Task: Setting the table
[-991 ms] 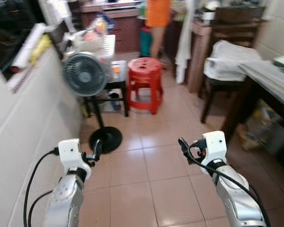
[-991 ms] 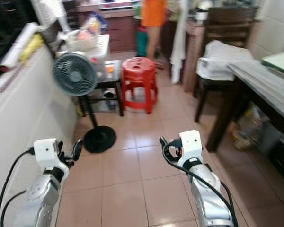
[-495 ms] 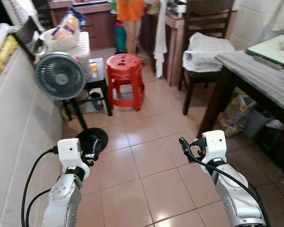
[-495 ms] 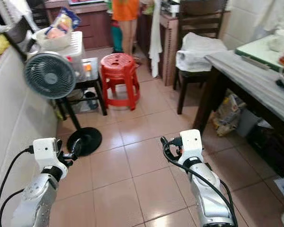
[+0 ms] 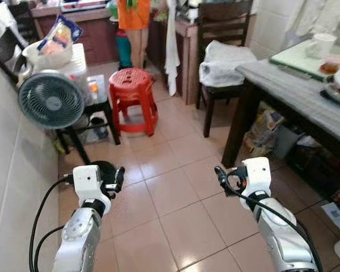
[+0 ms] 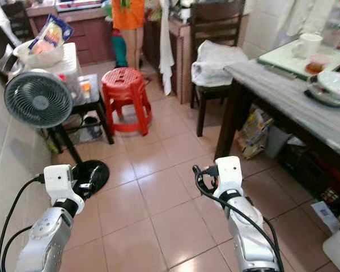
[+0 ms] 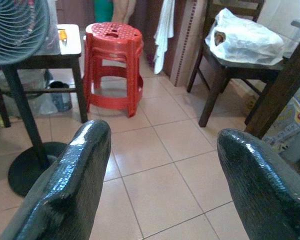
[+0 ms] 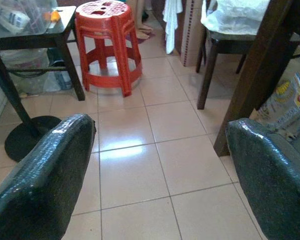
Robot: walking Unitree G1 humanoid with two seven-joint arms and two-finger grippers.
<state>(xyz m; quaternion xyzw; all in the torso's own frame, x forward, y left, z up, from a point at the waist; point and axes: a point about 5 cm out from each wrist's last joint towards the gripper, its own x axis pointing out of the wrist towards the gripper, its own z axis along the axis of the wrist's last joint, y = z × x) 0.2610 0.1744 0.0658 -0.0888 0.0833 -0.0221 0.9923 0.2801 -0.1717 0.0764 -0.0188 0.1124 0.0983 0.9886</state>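
Observation:
A dark wooden table (image 5: pixel 299 97) with a grey top stands at the right. On it are a white mug (image 5: pixel 323 43), a green board (image 5: pixel 297 56) and a bowl on a dark plate (image 6: pixel 332 86). My left gripper (image 5: pixel 119 177) and right gripper (image 5: pixel 220 174) are held out high over the tiled floor, well short of the table. In the wrist views, the left gripper (image 7: pixel 162 150) and the right gripper (image 8: pixel 160 145) both stand open with nothing between their fingers.
A standing fan (image 5: pixel 51 101) and a low black side table (image 5: pixel 93 107) line the tiled wall on the left. A red stool (image 5: pixel 134 90) and a chair with a white bag (image 5: pixel 226 56) stand ahead. A person in orange (image 5: pixel 133 17) is at the back. Bags (image 5: pixel 265 131) lie under the table.
The camera has swung to the right, so the fan and stool sit further left and more of the table top shows. Both arms keep the same pose, fingers still open.

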